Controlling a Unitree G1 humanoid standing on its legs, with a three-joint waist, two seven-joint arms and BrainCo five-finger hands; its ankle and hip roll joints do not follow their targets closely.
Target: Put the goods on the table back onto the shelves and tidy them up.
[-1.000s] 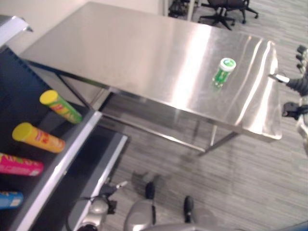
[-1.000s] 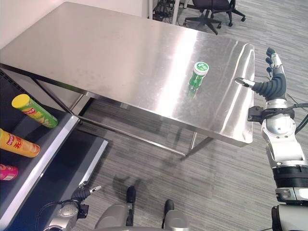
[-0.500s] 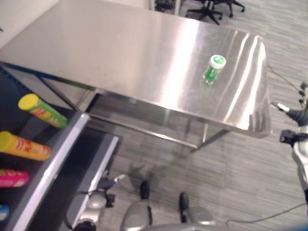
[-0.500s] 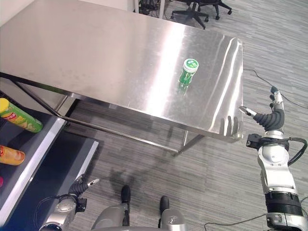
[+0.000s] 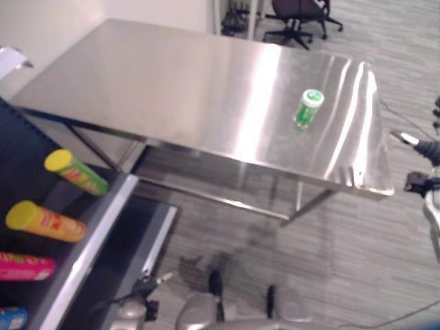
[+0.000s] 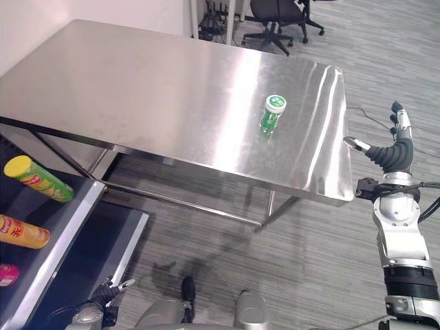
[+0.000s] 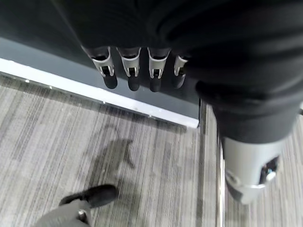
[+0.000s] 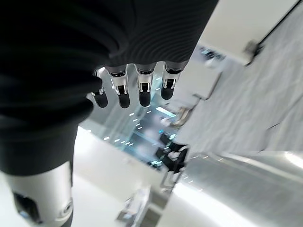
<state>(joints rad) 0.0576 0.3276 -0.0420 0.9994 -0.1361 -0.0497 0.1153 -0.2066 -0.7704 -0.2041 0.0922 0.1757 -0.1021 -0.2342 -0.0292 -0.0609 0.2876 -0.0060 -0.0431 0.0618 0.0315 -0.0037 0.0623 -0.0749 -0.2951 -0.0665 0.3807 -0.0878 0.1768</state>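
A small green bottle with a white cap (image 6: 272,113) stands on the steel table (image 6: 137,89), towards its right end. My right hand (image 6: 395,148) is raised off the table's near right corner, a good way from the bottle, its fingers (image 8: 137,87) straight and holding nothing. My left hand (image 6: 103,294) hangs low by the shelf's front, with relaxed fingers (image 7: 132,71) and nothing in it.
A dark shelf with a pale front edge (image 5: 96,227) stands at the left. On it stand a green-yellow tube (image 5: 75,172), an orange tube (image 5: 45,221), a pink tube (image 5: 24,267) and a blue one (image 5: 10,320). An office chair (image 6: 275,17) stands behind the table.
The whole view has shifted, so the camera moved. My right hand has stayed off the table's near right corner. The bottle has stayed put.
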